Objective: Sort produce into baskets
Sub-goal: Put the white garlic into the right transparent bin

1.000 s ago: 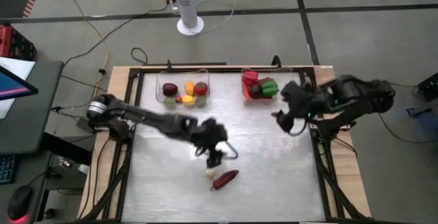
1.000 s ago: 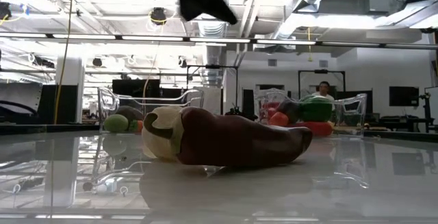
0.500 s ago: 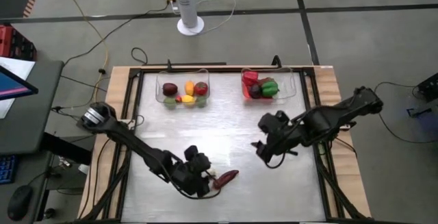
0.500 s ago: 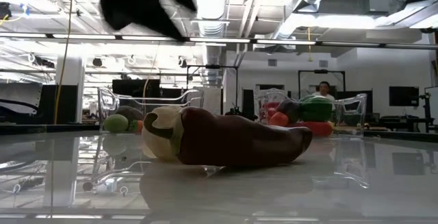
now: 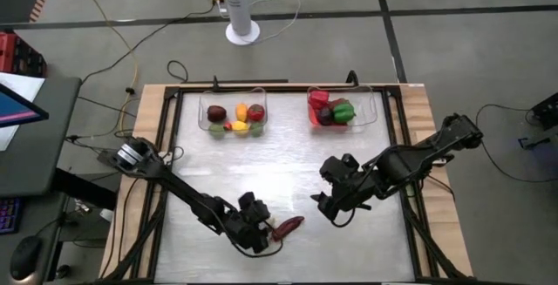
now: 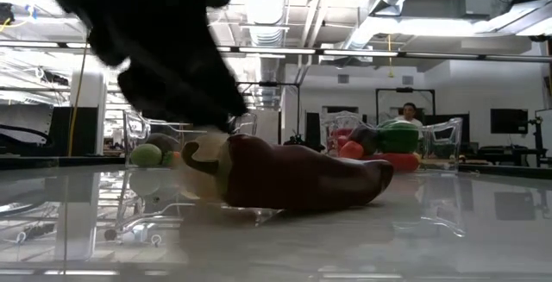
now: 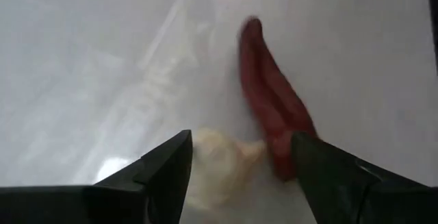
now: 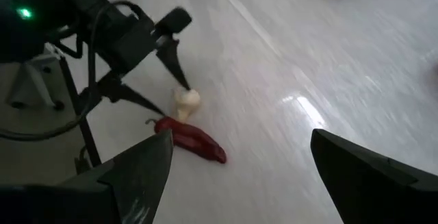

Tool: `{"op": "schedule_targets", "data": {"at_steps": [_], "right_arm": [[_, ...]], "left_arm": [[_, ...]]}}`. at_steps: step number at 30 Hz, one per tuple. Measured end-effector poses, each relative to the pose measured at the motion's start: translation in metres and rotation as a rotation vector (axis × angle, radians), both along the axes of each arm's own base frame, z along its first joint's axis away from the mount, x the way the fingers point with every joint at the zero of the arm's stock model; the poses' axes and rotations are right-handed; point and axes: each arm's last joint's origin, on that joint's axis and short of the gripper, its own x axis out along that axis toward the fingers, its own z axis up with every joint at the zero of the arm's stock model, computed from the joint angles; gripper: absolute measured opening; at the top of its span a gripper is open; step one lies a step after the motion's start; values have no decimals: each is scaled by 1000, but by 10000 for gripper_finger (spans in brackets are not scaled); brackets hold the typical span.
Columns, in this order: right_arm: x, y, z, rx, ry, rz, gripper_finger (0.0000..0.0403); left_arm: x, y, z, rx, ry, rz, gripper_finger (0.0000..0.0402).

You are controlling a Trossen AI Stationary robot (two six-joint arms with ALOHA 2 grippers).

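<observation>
A dark red chilli (image 5: 288, 227) lies on its side on the table near the front, with a cream-coloured piece (image 7: 215, 166) against its stem end. The chilli also shows in the low view (image 6: 302, 174). My left gripper (image 5: 261, 230) is open and low over the table. Its fingers stand on either side of the cream piece and the chilli's stem end (image 7: 274, 162). My right gripper (image 5: 324, 206) is open and empty above the table's middle, right of the chilli. Two clear baskets hold produce at the far edge, a left one (image 5: 232, 111) and a right one (image 5: 340, 106). My left gripper slants down from the table's left at the cream piece (image 8: 186, 101). One fingertip (image 8: 179, 80) ends right at that piece. I cannot tell whether it touches it. The chilli and the piece lie on the table.
The left basket holds dark purple, yellow, red and green pieces. The right basket holds red, green and dark pieces. A fan stand (image 5: 242, 30) and cables lie on the floor beyond the far edge. Bare tabletop (image 5: 349, 250) lies around the chilli.
My left gripper has gone toward the near edge and down, and now stands around the cream piece beside the chilli. My right gripper has gone from the far right toward the table's middle and near edge. The chilli has stayed in place.
</observation>
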Motion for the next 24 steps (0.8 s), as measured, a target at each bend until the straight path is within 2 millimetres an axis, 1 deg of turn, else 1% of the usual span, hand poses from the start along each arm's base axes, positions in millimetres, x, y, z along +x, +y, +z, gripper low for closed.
{"op": "schedule_targets", "data": {"at_steps": [3,5,7,9,12,15,17,19,22,24], "right_arm": [[0,0,0,1,-1,-1,372],[0,0,0,-5,5,2,372],[-1,0,-1,-11,11,6,372],[-1,-3,-1,-24,25,6,372],[-1,-5,-2,-36,39,11,372],[0,-7,-2,-52,49,19,372],[0,-10,-3,-60,57,19,372],[2,-13,-3,-66,63,35,372],[3,-15,-3,-88,76,76,372],[5,-14,-5,-109,67,120,372]], "left_arm": [[-4,2,-14,4,50,1,234],[0,0,-19,-15,48,3,234],[-3,2,-24,4,77,4,234],[1,1,-25,-17,71,-1,234],[-1,2,-28,-16,95,-4,234],[-2,4,-26,-24,95,37,233],[-1,6,-22,-47,77,60,233],[-1,8,-14,-72,57,76,233],[-4,10,6,-106,6,88,233],[-10,7,22,-112,-45,95,233]]}}
